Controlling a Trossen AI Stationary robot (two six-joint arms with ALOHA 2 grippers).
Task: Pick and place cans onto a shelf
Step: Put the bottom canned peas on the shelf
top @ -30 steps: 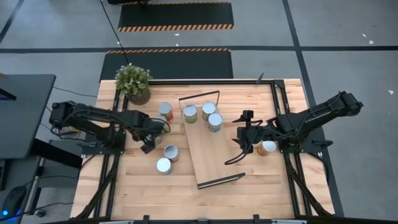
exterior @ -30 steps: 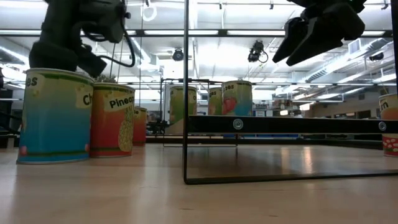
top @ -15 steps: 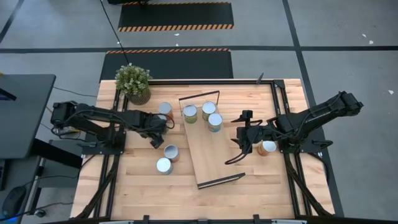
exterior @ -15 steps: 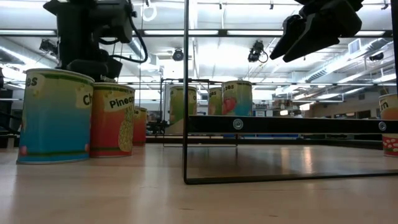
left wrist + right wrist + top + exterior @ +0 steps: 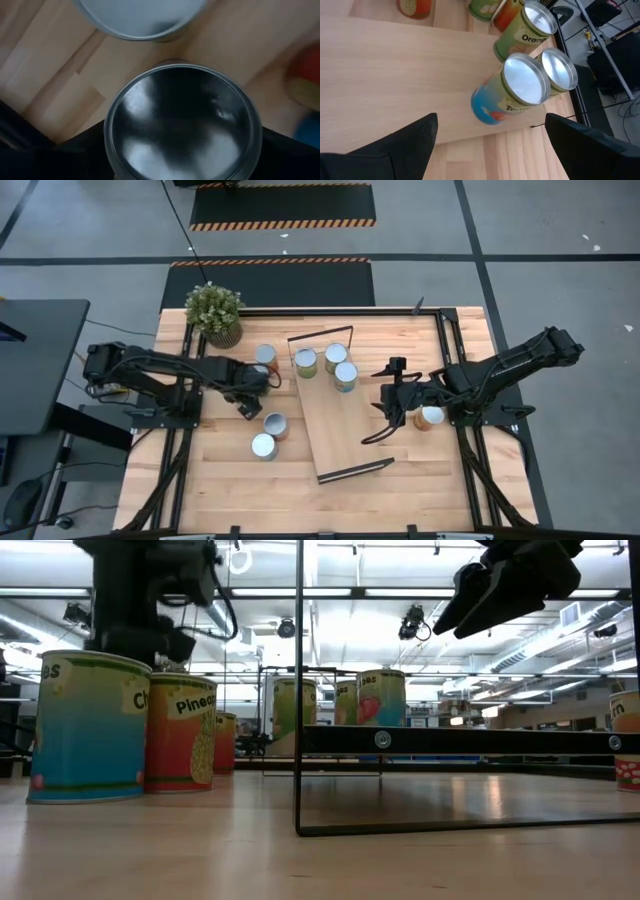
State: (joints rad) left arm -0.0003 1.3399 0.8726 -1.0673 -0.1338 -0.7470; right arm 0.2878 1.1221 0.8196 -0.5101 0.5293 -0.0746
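Note:
Three cans (image 5: 335, 356) stand upright on the far end of the light-wood shelf (image 5: 340, 430). Loose cans stand on the table left of it: one (image 5: 265, 357) far, two (image 5: 274, 425) (image 5: 263, 446) nearer. My left gripper (image 5: 248, 397) points down over another can, whose silvery top (image 5: 182, 125) fills the left wrist view between the two dark fingers (image 5: 75, 160). The arm hides this can in the high view. My right gripper (image 5: 385, 415) hangs open and empty above the shelf's right side; it shows wide open in the right wrist view (image 5: 495, 150). My left gripper comes at the can from above, pointing down, one finger at each side of its rim (image 5: 112, 150). I cannot tell whether the fingers touch the can. The can stands upright on the table.
A potted plant (image 5: 213, 315) stands at the table's far left corner. One more can (image 5: 432, 417) stands on the table under my right arm. Black wire frames (image 5: 320, 335) (image 5: 355, 472) rise at the shelf's short ends. Bare tabletop lies along the near edge (image 5: 330, 505).
My left gripper has gone a little toward the table's far right, over the can, and has turned from a slant to pointing straight down.

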